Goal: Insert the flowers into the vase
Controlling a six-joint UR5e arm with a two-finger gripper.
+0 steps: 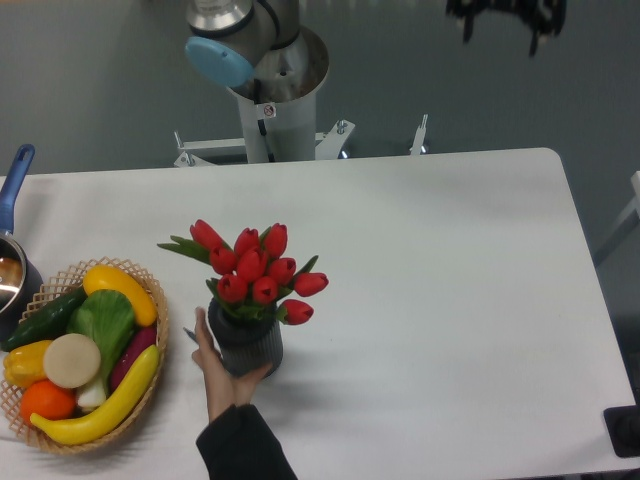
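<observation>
Camera view, fixed, looking down on a white table. The flowers, a bunch of red closed tulip buds with green leaves, stand upright in the vase, a short dark grey ribbed cylinder resting on the table left of centre, towards the near edge. The buds spread wider than the vase mouth; one leaf points out to the left.

A person's hand reaches in from the bottom edge, its forearm in a dark sleeve. The palm lies against the lower left side of the vase, fingers extended upward along the ribbed wall.

The gripper sits at the top edge of the picture, far right of the arm's base and well apart from the vase. Only its dark fingertips show, blurred; the two fingers appear spread apart, so it reads as open and holds nothing. The arm's base column rises behind the table's far edge, with a grey joint and light blue cap above it.

At left, a woven basket holds vegetables: yellow, green, orange and purple items. A pot with a blue handle is cut off by the left edge.
</observation>
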